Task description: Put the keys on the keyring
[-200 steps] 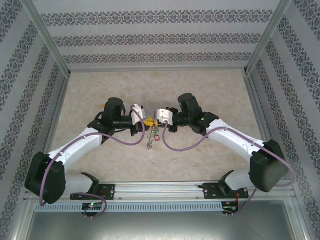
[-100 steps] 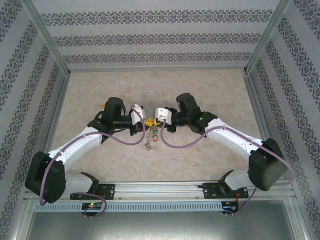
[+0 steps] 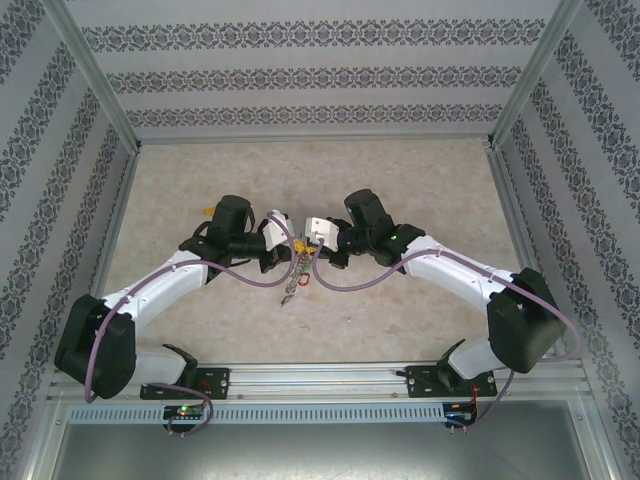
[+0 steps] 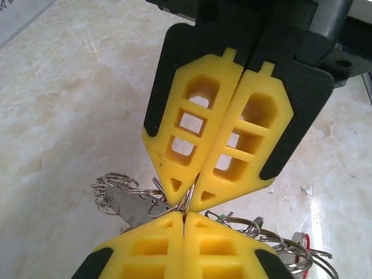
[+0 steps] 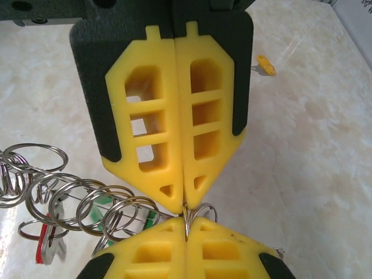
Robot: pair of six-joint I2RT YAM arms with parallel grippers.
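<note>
Arms drew inward: my left claw (image 4: 185,220) and right claw (image 5: 186,224) now meet tip to tip, both clamped on the keyring (image 5: 200,210); keys (image 3: 298,278) hang below, so threading looks possible

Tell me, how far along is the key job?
Not done yet: red- and green-tagged keys hang bunched on the keyring. In hand: left gripper and right gripper meet tip to tip, jaws shut on its wire. Left: a yellow-tagged key lies loose on the table.
</note>
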